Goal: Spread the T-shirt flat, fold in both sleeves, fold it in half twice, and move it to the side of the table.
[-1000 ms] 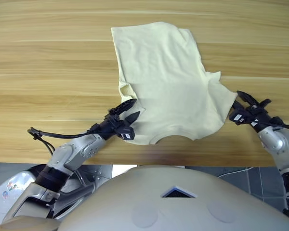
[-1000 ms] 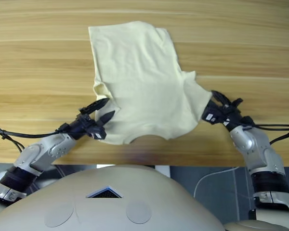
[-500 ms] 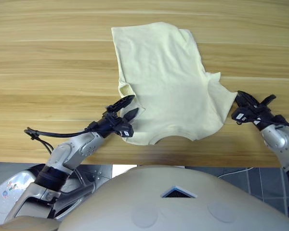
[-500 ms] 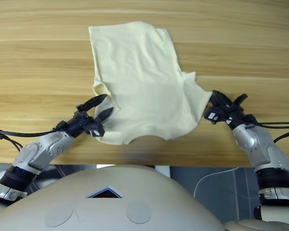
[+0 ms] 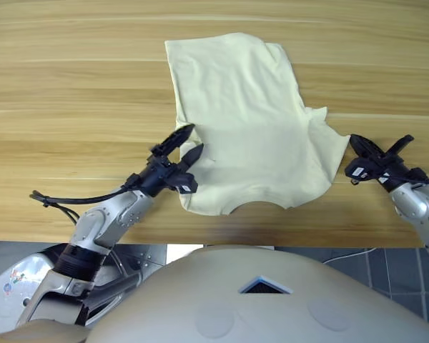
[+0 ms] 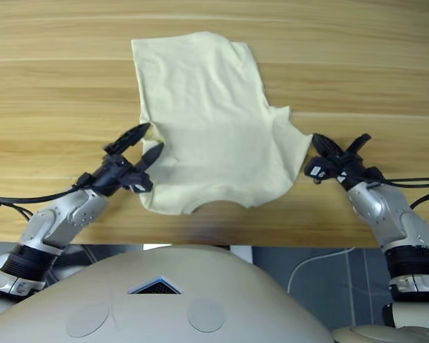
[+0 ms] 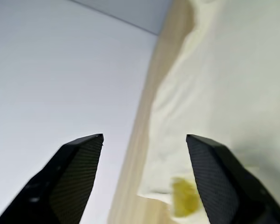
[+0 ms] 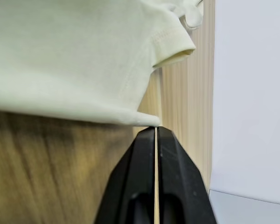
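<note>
Shows a light wooden table (image 5: pixel 71 86), grain running left to right, reaching across the whole scene and down to its near edge. Finds the pale yellow T-shirt (image 5: pixel 247 128) lying on that table about the middle, a little toward the right, with the hem at the far side and the neckline (image 5: pixel 256 207) close to the near edge. Lies mostly flat, with soft wrinkles toward the far hem. Has the right sleeve (image 5: pixel 330 139) spread out sideways toward the right arm, and the left side drawn in to a fairly straight edge running past the left arm.

Places the left gripper (image 5: pixel 196 138) at the shirt's left edge, low over the table, fingers pointing toward the far right. Keeps its two fingers spread wide, grasping nothing; in the left wrist view, sets one fingertip (image 7: pixel 91 144) off to the side of the shirt's edge and the other (image 7: pixel 200 149) over the cloth.

Places the right gripper (image 5: pixel 355 140) on the table at the tip of the right sleeve, with its fingertips touching the cloth. Presses its fingers tightly together in the right wrist view (image 8: pixel 156 128), closed on themselves, with the sleeve's hem just past the tip.

Trails a black cable (image 5: pixel 71 199) from the left forearm, looping over the table near its front edge.
</note>
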Controlling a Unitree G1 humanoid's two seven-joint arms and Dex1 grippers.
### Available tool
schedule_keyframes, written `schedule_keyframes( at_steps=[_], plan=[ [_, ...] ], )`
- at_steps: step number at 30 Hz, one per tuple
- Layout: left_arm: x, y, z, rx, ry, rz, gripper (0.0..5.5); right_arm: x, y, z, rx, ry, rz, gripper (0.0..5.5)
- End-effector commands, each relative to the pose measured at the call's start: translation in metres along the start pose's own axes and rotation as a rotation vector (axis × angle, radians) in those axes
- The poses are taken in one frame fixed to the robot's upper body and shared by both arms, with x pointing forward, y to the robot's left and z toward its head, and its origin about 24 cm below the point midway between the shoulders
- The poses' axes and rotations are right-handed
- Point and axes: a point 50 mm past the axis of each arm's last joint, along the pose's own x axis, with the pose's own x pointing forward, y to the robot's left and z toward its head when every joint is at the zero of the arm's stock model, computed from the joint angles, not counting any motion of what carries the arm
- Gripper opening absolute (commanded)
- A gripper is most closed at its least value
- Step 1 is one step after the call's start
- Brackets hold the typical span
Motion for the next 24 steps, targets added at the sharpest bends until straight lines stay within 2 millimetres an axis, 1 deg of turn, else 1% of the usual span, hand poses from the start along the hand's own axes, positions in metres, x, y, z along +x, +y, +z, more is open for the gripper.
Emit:
schedule_keyframes(
  at_steps=[1, 4, 5, 6, 8, 10, 11, 14, 18, 24],
  plan=[
    [0.004, 0.016, 0.002, -0.021, -0.01, 0.121, 3.32, -0.007, 0.046, 0.003, 0.032, 0.025, 0.189, 0.02],
    [0.005, 0.02, 0.002, -0.038, -0.011, 0.157, 3.32, -0.008, 0.05, 0.001, 0.036, 0.038, 0.218, 0.02],
    [0.004, 0.02, 0.002, -0.038, -0.009, 0.158, 3.32, -0.009, 0.051, 0.001, 0.034, 0.04, 0.223, 0.26],
    [0.004, 0.02, 0.001, -0.037, -0.007, 0.158, 3.32, -0.009, 0.051, 0.001, 0.033, 0.041, 0.224, 0.35],
    [0.004, 0.02, 0.002, -0.038, -0.009, 0.154, 3.32, -0.012, 0.053, 0.0, 0.023, 0.046, 0.249, 0.87],
    [0.003, 0.019, 0.002, -0.037, -0.009, 0.146, 3.32, -0.018, 0.054, -0.004, 0.006, 0.067, 0.271, 1.25],
    [0.003, 0.019, 0.001, -0.035, -0.008, 0.137, 3.32, -0.024, 0.056, -0.005, -0.004, 0.077, 0.3, 1.44],
    [0.002, 0.017, 0.001, -0.034, -0.006, 0.124, 3.32, -0.036, 0.059, -0.002, -0.004, 0.069, 0.349, 1.73],
    [0.003, 0.015, 0.003, -0.035, -0.012, 0.11, 3.32, -0.036, 0.06, 0.004, -0.013, 0.051, 0.367, 1.73],
    [0.003, 0.013, 0.003, -0.038, -0.015, 0.099, 3.32, -0.025, 0.055, 0.006, -0.067, 0.049, 0.34, 1.73]
  ],
)
